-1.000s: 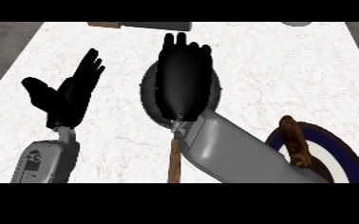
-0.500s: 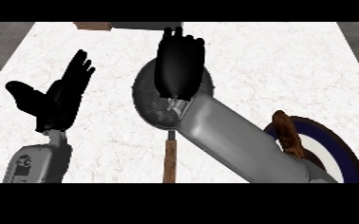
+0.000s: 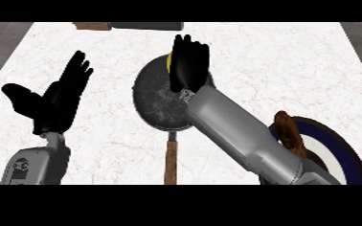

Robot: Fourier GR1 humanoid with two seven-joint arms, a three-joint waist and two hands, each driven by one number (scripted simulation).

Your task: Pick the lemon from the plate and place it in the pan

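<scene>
Lemon [image 3: 170, 63] now peeks at right hand's [image 3: 189, 69] nine o'clock over pan [image 3: 152, 100], perhaps gripped, though I cannot tell; left hand [image 3: 58, 101] splayed.

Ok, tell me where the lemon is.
Head view, centre: the lemon peeks out yellow left of the right hand, over the far rim of the pan.

Bright, even light falls flatly across the pale marble counter [image 3: 283, 57].

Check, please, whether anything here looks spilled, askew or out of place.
Nothing stands out: the pan lies flat under the right hand, the plate sits at the lower right, and the left hand rests open.
</scene>
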